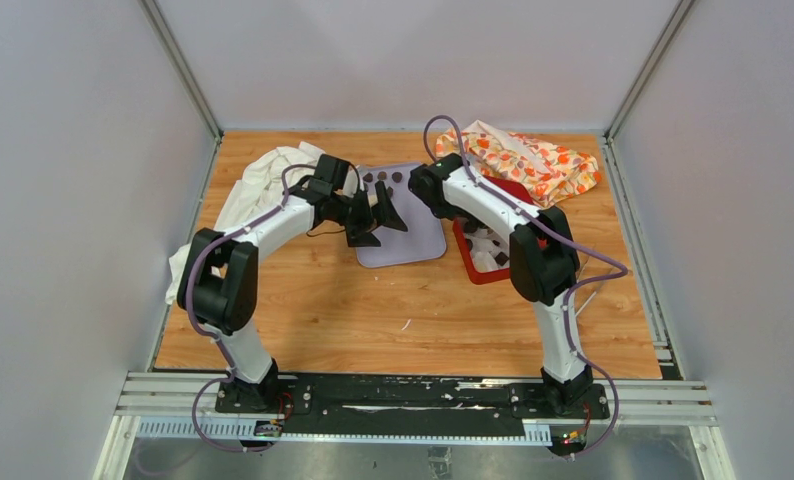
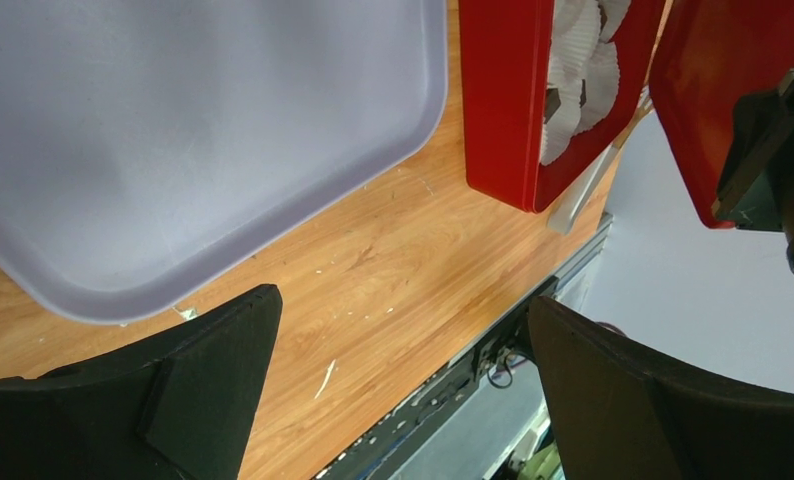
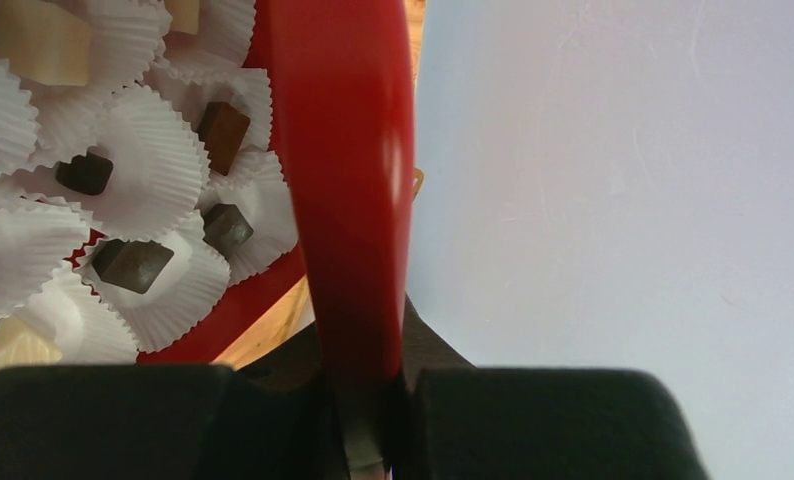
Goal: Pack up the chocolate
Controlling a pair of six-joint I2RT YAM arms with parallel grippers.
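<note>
Several chocolates sit in the box; the right gripper pinches its lid, the left gripper gapes empty beside the box. Packing seems next: move the tray's chocolates into the box.

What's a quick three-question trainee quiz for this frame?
1. True or false: the left gripper is shut.
2. What is the right gripper clamped on?
A. a lavender tray
B. the red lid
C. a patterned bag
3. Short answer: what do the chocolates in the red box sit in?

Key
1. False: its jaws stand wide apart with nothing between them.
2. B
3. White paper cups.
</note>
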